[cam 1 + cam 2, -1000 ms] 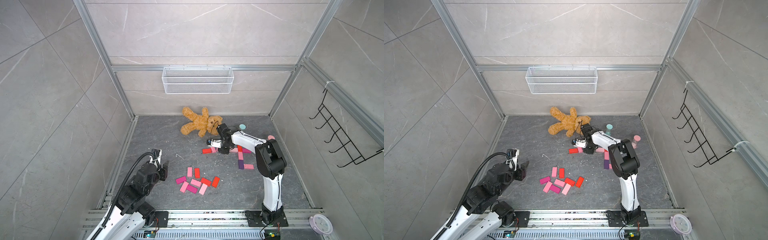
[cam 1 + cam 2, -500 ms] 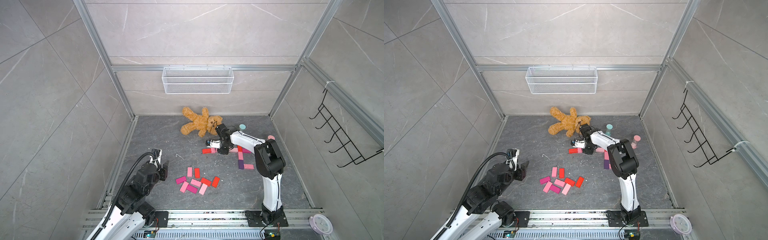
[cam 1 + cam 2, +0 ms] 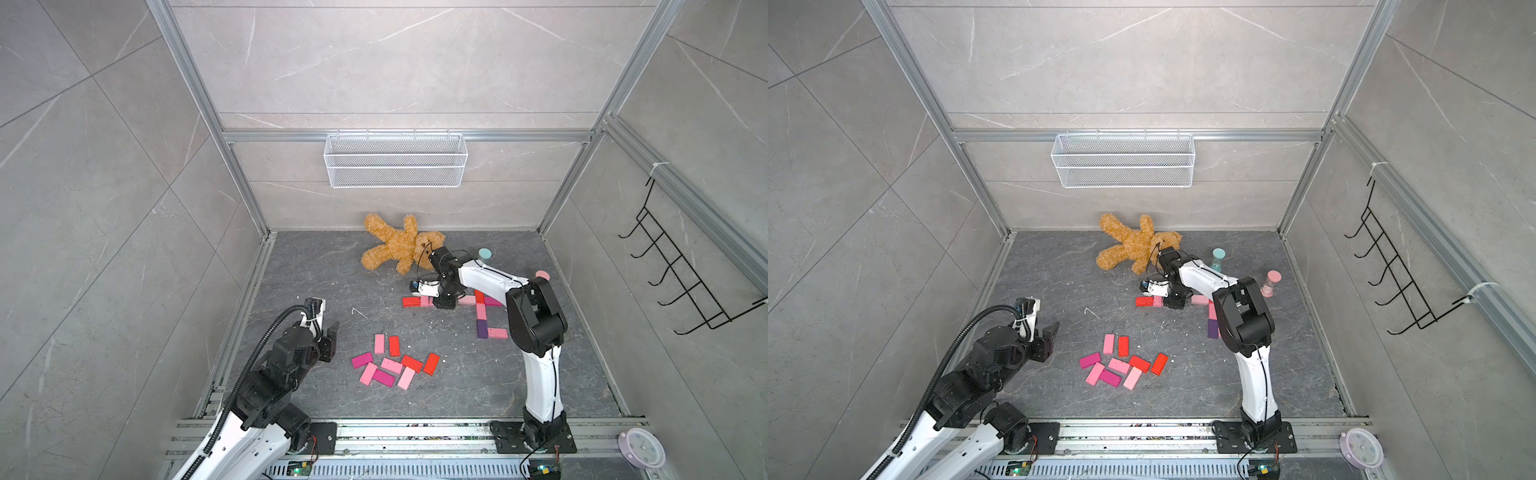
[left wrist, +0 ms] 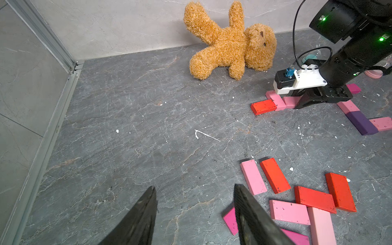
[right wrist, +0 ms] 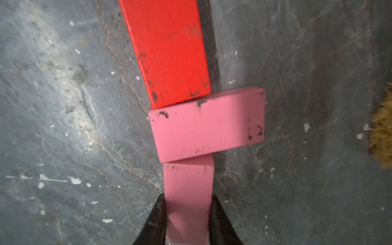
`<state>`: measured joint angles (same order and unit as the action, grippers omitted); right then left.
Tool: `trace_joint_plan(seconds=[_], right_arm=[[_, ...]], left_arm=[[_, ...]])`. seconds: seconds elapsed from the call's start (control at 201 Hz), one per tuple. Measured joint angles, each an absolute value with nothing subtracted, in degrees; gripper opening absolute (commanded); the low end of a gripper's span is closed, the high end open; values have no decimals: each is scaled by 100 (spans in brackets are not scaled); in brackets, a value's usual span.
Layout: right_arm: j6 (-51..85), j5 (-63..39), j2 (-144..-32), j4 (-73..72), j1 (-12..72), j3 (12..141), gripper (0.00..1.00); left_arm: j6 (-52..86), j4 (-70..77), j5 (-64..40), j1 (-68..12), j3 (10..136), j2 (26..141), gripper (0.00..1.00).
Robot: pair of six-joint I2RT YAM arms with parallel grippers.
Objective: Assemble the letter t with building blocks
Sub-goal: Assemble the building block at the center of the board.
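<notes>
Nine loose building blocks (image 3: 392, 365) are lying flat in a messy cluster near the front of the floor (image 3: 316, 291). They're pinks, magentas and reds, mostly touching each other. The left gripper (image 4: 194, 186) is hovering just beside that pile with its fingers spread apart and nothing between them.

Further back, the right gripper (image 5: 187, 203) is sitting low over a row of blocks, fingers pinching a pink block (image 5: 188, 182) by its long sides. That one is butting end-on against a crosswise pink block (image 5: 209, 125). A red block (image 5: 169, 48) is touching the far side of that, a bit skewed.

In both top views the row is running sideways just in front of the teddy bear (image 3: 399, 249). A stem of a red and a pink block ending in a purple block (image 3: 482, 328) is heading toward the front, with another pink one sticking out beside the purple.
</notes>
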<state>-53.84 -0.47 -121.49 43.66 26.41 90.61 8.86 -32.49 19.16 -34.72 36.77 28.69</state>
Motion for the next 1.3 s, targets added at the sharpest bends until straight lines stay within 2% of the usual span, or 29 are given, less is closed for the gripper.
trace_joint_plan(seconds=[0.164, 0.344, 0.772, 1.051, 1.305], right_arm=[[-5384, -45, -12237, 4497, 2646, 9198, 9], [-5384, -40, -12342, 4652, 2646, 9365, 29], [-5384, 36, -12440, 4762, 2676, 9494, 32], [-5384, 141, -12503, 4711, 2711, 9518, 39], [-5387, 220, -12514, 4711, 2742, 9529, 38]], left_arm=[[864, -3245, 1894, -3472, 3677, 2869, 60], [851, -3188, 1892, -3472, 3677, 2869, 60], [812, -3138, 1793, -3472, 3677, 2884, 60], [788, -3120, 1747, -3472, 3677, 2939, 60], [788, -3120, 1745, -3472, 3677, 2945, 60]])
